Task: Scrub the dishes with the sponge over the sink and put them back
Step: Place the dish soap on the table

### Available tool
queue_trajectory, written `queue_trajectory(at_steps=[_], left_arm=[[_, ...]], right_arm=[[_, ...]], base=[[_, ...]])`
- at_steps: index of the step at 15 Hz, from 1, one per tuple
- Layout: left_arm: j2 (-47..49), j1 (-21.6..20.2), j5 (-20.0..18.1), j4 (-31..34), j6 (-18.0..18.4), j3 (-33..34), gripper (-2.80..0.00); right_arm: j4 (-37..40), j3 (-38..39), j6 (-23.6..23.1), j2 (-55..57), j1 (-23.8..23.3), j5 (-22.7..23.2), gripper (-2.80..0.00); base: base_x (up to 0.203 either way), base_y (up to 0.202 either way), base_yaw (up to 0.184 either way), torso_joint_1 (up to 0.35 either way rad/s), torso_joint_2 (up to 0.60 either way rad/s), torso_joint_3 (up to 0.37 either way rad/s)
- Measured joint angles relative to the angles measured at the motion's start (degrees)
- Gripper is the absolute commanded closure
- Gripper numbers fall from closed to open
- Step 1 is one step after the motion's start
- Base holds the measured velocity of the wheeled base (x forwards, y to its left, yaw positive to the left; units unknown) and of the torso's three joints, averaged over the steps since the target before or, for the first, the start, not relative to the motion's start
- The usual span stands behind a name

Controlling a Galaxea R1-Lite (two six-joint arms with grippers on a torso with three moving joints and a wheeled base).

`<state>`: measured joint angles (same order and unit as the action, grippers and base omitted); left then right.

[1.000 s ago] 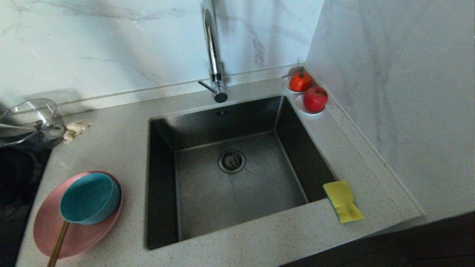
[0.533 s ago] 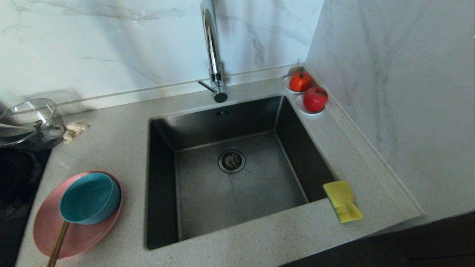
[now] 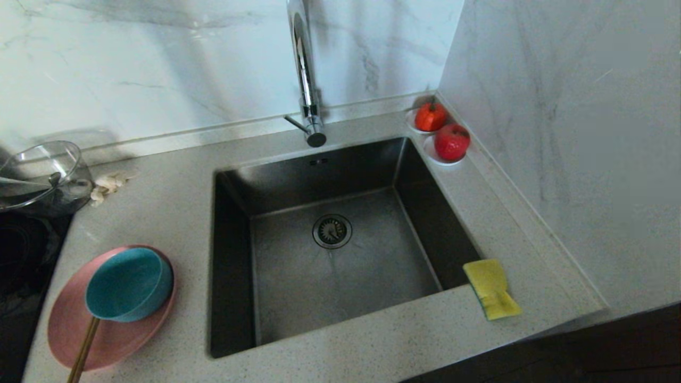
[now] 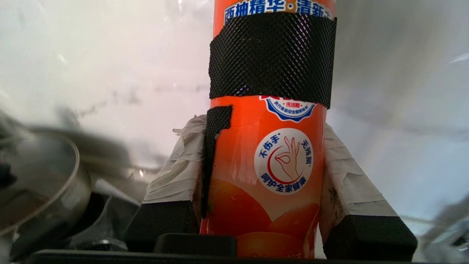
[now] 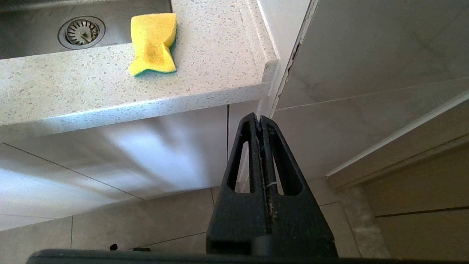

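Note:
A pink plate [image 3: 69,330] lies on the counter left of the sink [image 3: 298,287]. A teal bowl [image 3: 127,284] rests on it, with chopsticks [image 3: 82,351] sticking out beneath the bowl toward the front edge. The yellow sponge [image 3: 490,290] [image 5: 153,43] lies at the sink's front right corner. Neither gripper shows in the head view. In the left wrist view my left gripper [image 4: 262,124] is shut on an orange dish-soap bottle [image 4: 271,165], with its paper-wrapped fingers [image 4: 176,172] on either side. My right gripper [image 5: 259,119] hangs shut and holds nothing, below the counter edge near the sponge.
A tall chrome tap [image 3: 306,80] stands behind the sink. A clear glass jug [image 3: 42,173] and some garlic cloves [image 3: 106,186] sit at the back left beside a black hob [image 3: 21,255]. Two saucers with red fruit [image 3: 451,142] stand in the back right corner by the wall.

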<state>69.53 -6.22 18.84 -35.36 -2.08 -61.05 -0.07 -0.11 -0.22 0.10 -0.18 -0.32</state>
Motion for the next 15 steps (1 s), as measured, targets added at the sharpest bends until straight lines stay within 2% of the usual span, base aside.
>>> queue_trajectory(at_steps=[3, 6, 12, 15], left_arm=[[3.53, -0.52, 0.07, -7.66, -0.66, 4.43, 0.0], [7.89, -0.58, 0.16, -13.07, -0.56, 6.08, 0.0], [15.79, -1.27, -0.18, -13.54, -0.8, 6.4, 0.0], [19.5, -1.98, -0.48, -13.5, -0.77, 4.41, 0.0]], right_arm=[[0.0, 0.01, 0.0, 0.0, 0.0, -0.02, 0.0], [-0.02, 0.01, 0.0, 0.0, 0.0, -0.03, 0.0], [0.0, 0.0, -0.02, 0.0, 0.0, -0.02, 0.0], [0.0, 0.01, 0.0, 0.0, 0.0, -0.01, 0.0]], base=[[0.0, 0.0, 0.0, 0.0, 0.0, 0.0], [0.0, 0.0, 0.0, 0.0, 0.0, 0.0], [0.0, 0.0, 0.0, 0.0, 0.0, 0.0], [0.0, 0.0, 0.0, 0.0, 0.0, 0.0]])
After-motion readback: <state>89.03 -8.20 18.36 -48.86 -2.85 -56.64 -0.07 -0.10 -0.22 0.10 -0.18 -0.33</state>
